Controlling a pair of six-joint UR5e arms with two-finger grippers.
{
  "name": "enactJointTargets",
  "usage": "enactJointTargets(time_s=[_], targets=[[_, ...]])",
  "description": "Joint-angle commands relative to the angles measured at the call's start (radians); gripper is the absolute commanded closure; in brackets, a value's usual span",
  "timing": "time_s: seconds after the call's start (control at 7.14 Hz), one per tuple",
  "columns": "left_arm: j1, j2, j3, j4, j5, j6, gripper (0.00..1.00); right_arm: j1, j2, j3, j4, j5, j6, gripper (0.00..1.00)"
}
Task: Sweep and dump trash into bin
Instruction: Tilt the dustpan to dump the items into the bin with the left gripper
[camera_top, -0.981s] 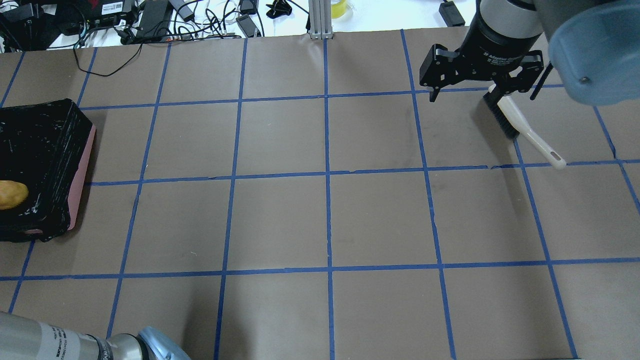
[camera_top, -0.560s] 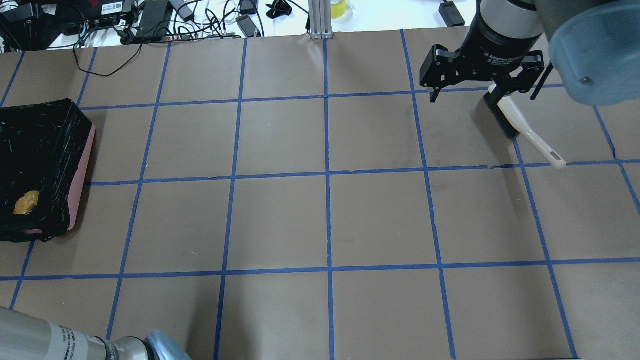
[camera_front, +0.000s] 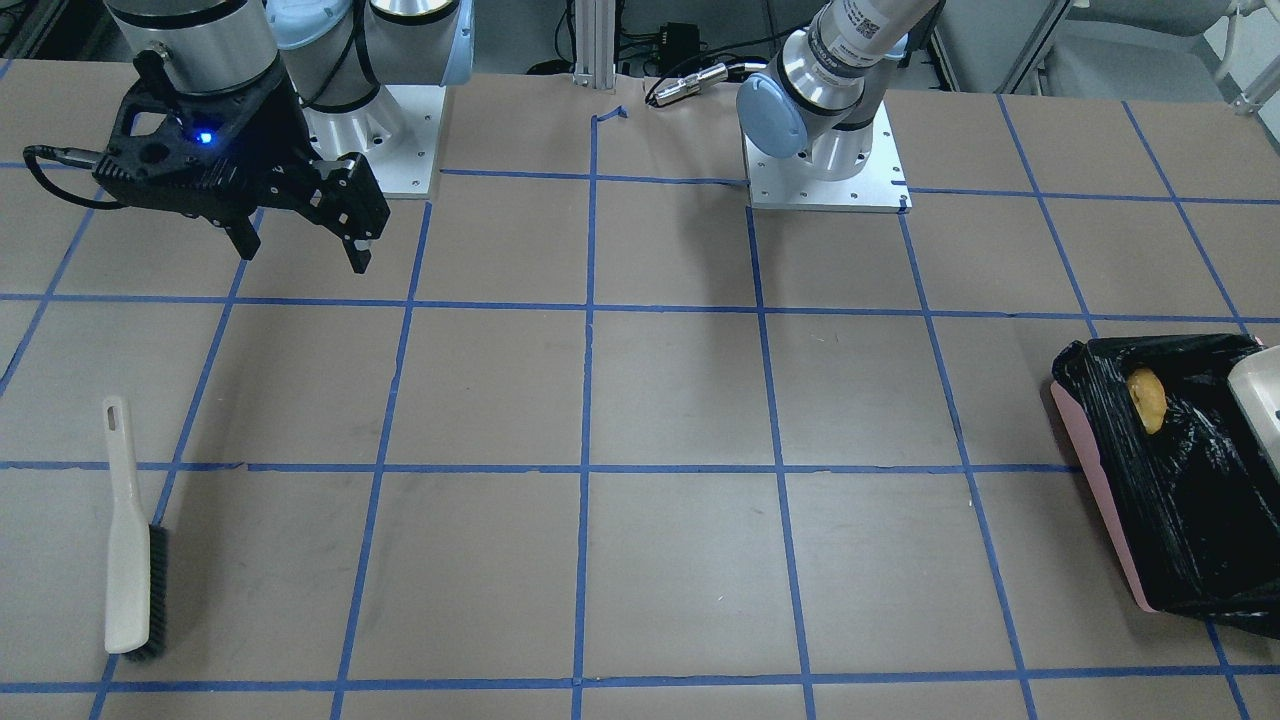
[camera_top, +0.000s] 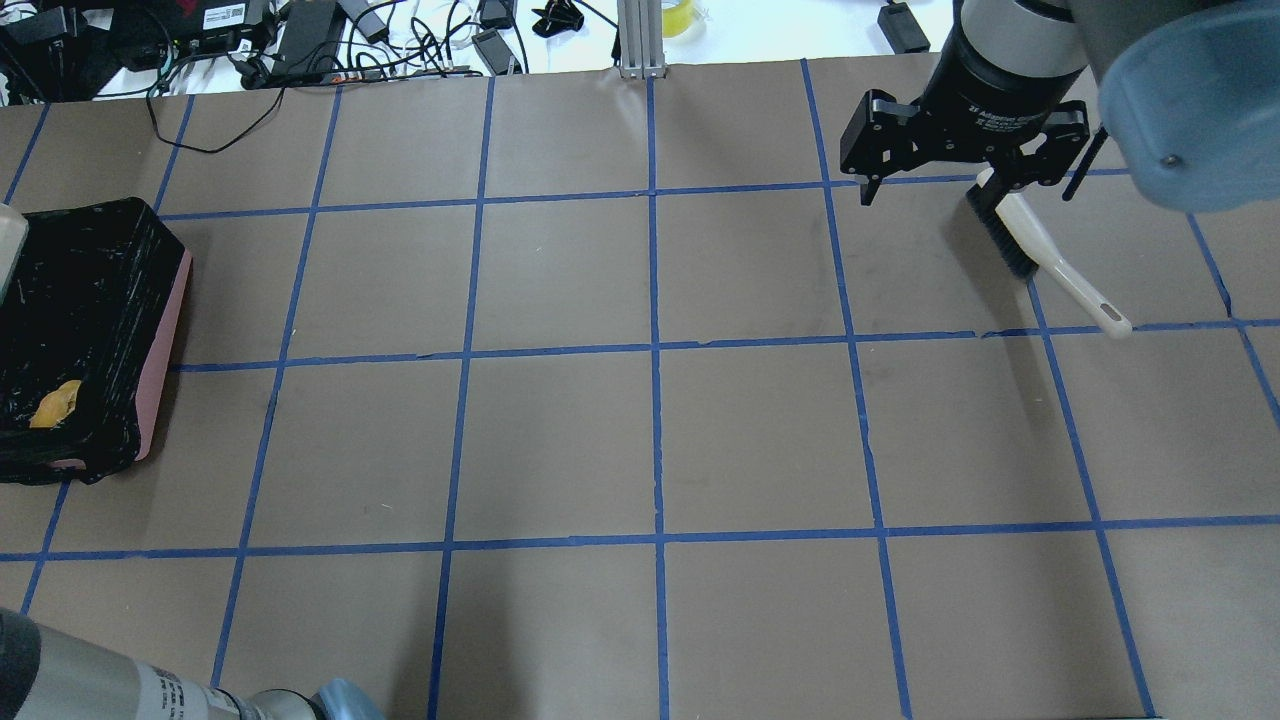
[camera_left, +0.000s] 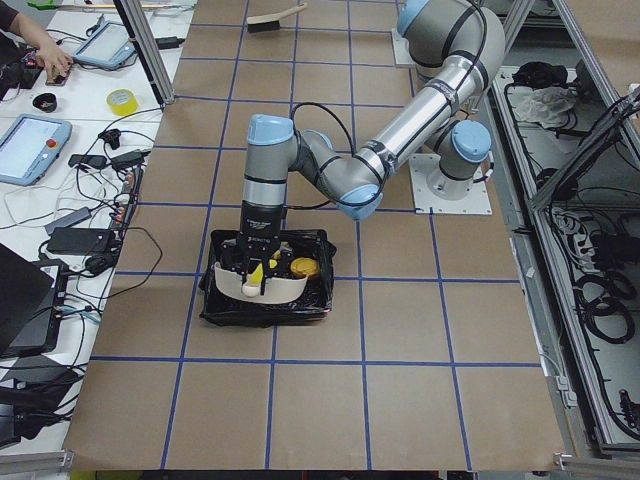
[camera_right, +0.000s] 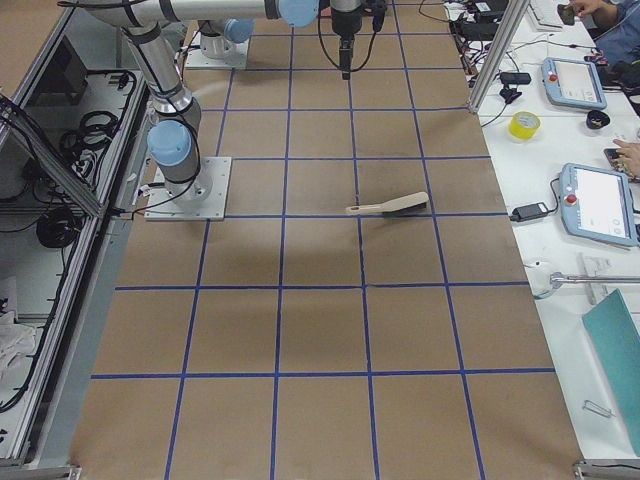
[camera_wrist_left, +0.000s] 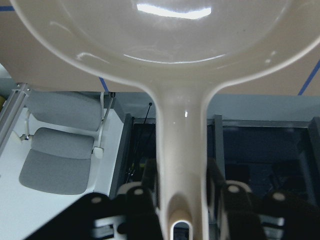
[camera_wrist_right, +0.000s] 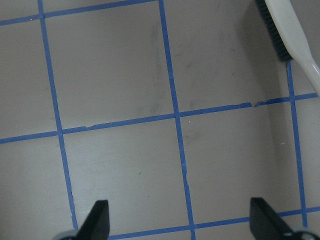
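The pink bin (camera_front: 1095, 470) with its black bag (camera_top: 90, 300) stands at the table's end. A golden trash piece (camera_front: 1147, 400) lies inside it and also shows in the overhead view (camera_top: 55, 405). My left gripper (camera_wrist_left: 182, 175) is shut on the handle of the off-white dustpan (camera_wrist_left: 170, 45) and holds it tipped over the bin (camera_left: 265, 290). A yellow piece (camera_left: 256, 273) shows at the pan and a golden one (camera_left: 303, 267) in the bag. My right gripper (camera_top: 968, 190) is open and empty above the table, near the brush (camera_top: 1040, 245).
The off-white brush with black bristles (camera_front: 128, 540) lies flat on the brown paper, also seen in the right wrist view (camera_wrist_right: 290, 30). Cables and power bricks (camera_top: 300, 40) lie beyond the table's far edge. A metal post (camera_top: 640, 40) stands at the far middle.
A yellow-brown lump at the bin's near corner has gone; a smaller golden piece now lies in the bag. The dustpan's corner has come into the overhead view. The right gripper has not moved.
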Motion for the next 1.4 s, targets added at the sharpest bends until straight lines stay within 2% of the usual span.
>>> enactJointTargets(time_s=[0.0,0.28,0.56,0.98,1.12,1.26], targets=[[-0.009,-0.011,-0.141,0.358,0.007,0.089,1.00,0.000,-0.002,0.000,0.000,0.002,-0.003,0.00],[-0.024,-0.005,-0.170,0.370,0.045,0.074,1.00,0.000,-0.002,0.000,0.000,0.002,-0.003,0.00],[-0.033,-0.008,-0.178,0.371,0.054,0.082,1.00,0.000,-0.002,0.000,0.000,0.000,-0.003,0.00],[-0.082,-0.002,-0.169,0.356,0.118,0.109,1.00,0.000,-0.003,0.000,0.000,0.002,-0.003,0.00],[-0.082,0.010,-0.146,0.277,0.091,0.109,1.00,0.000,-0.002,0.000,0.000,0.000,-0.003,0.00],[-0.084,0.042,-0.100,0.122,0.067,0.070,1.00,0.000,-0.003,0.000,0.002,0.000,-0.003,0.00]])
